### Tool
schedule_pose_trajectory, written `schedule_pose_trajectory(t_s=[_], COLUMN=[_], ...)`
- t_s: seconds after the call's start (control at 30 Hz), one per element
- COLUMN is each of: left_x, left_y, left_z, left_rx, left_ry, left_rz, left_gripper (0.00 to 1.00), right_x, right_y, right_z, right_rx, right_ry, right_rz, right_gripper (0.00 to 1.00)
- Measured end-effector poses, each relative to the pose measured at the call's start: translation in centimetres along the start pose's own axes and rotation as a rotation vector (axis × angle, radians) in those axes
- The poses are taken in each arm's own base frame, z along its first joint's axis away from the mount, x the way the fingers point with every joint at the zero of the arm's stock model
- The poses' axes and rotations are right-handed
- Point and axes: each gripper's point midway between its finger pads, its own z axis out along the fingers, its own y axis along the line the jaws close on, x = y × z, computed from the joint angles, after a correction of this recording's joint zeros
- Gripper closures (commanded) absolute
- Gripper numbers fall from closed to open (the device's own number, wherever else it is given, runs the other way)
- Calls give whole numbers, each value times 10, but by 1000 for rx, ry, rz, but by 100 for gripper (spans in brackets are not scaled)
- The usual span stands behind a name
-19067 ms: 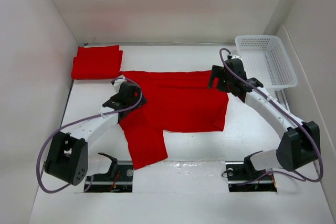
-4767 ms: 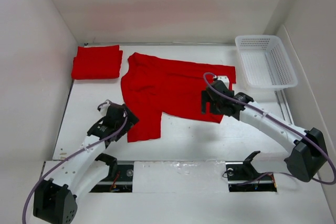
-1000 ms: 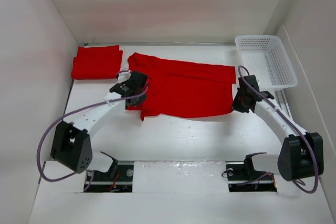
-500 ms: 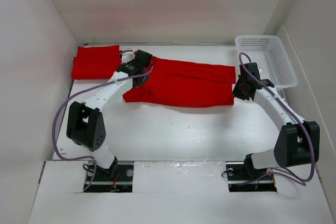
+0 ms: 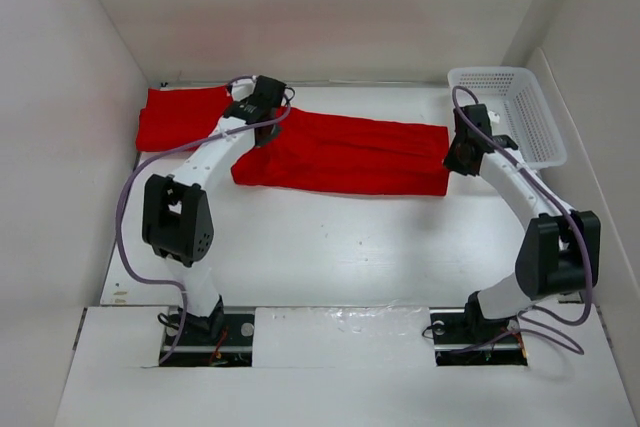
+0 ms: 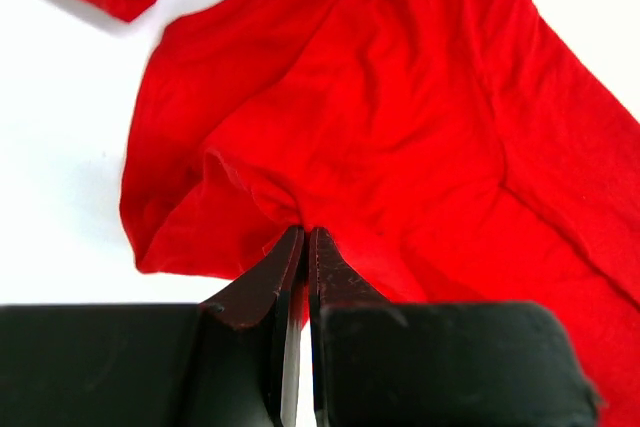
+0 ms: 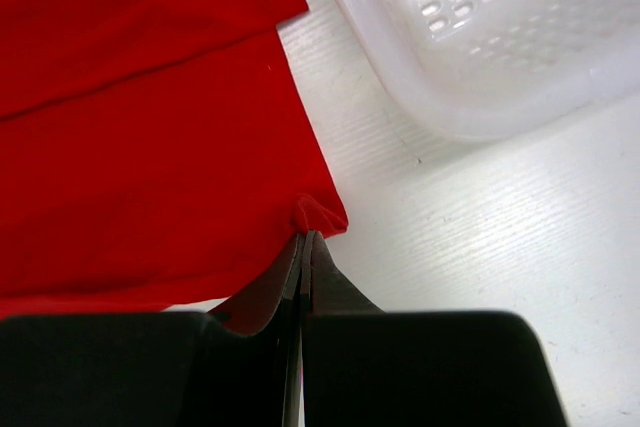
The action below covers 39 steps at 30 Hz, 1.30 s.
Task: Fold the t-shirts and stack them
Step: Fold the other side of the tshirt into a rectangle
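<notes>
A red t-shirt (image 5: 340, 154) lies folded into a long band across the far half of the table. My left gripper (image 5: 262, 107) is shut on the cloth at the band's left end; in the left wrist view its tips (image 6: 304, 237) pinch a bunched fold of the t-shirt (image 6: 400, 127). Over at the band's right end my right gripper (image 5: 462, 147) is shut on a corner, and the right wrist view shows its tips (image 7: 305, 237) nipping that corner of the t-shirt (image 7: 140, 147). A second, folded red t-shirt (image 5: 180, 119) rests at the far left.
A white plastic basket (image 5: 510, 117) stands at the far right, close beside my right gripper; its rim (image 7: 440, 97) fills the upper right of the right wrist view. White walls enclose the table on three sides.
Both grippers have carried the t-shirt's near edge toward the far side, folding it over. The cloth has gone from a wide sheet to a narrow band. The left arm now reaches far back.
</notes>
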Motion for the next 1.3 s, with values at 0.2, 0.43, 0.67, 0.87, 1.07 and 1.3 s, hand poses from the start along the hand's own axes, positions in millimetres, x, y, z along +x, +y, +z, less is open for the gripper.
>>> schedule_pose_trajectory(t_s=[0.2,0.43,0.67,0.87,1.07,1.3], left_x=[-10,-30,-34,-31,-30,-30], left_y=[5,7,1,-6,-11,-17], left_z=[12,24,39,55,65,76], left_rx=[-20,-35,-37,-37,-29,-29], left_ry=[-2,-22,-23,-13,-16,-24], left_rz=[1,-7,25,64,79,90], left_gripper=[100,100,100,100,100,34], right_x=[-14,-17,-29,-38,-47,-45], right_y=[6,10,16,20,22,20], right_z=[11,26,34,39,47,59], right_rx=[24,47,57,68,95,153], right_ry=[-12,1,-10,-22,-35,-25], right_rz=[-4,-16,-18,-16,-10,-7], right_gripper=[100,100,100,100,100,72])
